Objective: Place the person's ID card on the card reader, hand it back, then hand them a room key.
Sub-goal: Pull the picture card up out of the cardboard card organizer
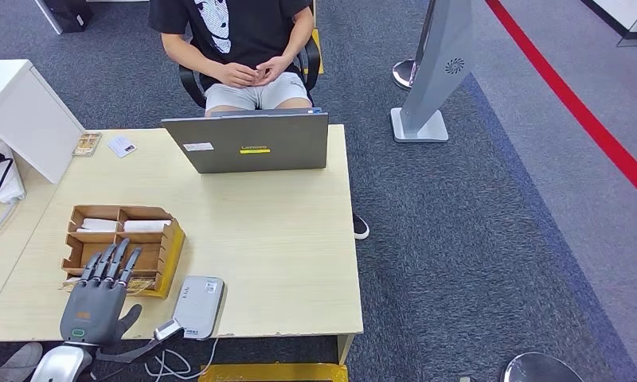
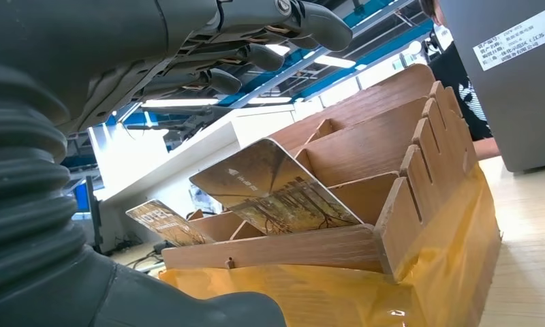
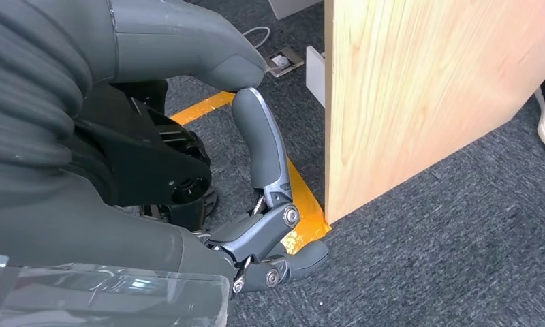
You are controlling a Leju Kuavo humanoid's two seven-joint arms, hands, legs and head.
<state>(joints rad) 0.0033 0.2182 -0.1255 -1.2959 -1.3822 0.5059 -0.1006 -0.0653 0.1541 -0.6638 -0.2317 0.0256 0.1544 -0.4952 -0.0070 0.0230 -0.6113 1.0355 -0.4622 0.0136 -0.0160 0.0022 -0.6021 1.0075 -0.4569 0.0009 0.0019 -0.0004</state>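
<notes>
The surface [image 1: 283, 239] carries a wooden organizer [image 1: 164, 247] at 9 o'clock holding a room key [image 2: 276, 187]. Left robot hand [image 1: 100, 298] hovers there, fingers spread, empty. Card reader [image 1: 198, 305] sits bare; right robot hand [image 3: 256, 204] hangs curled, empty. Likely the key handover remains.

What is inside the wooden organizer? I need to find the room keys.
The wooden organizer holds printed cards leaning in the near slots and white items at the back. The left hand covers some near slots.

White card reader [image 1: 198, 305] flat at desk's near edge; room key cards [image 2: 276, 187] tilted in wooden organizer [image 1: 166, 243] beside it.
</notes>
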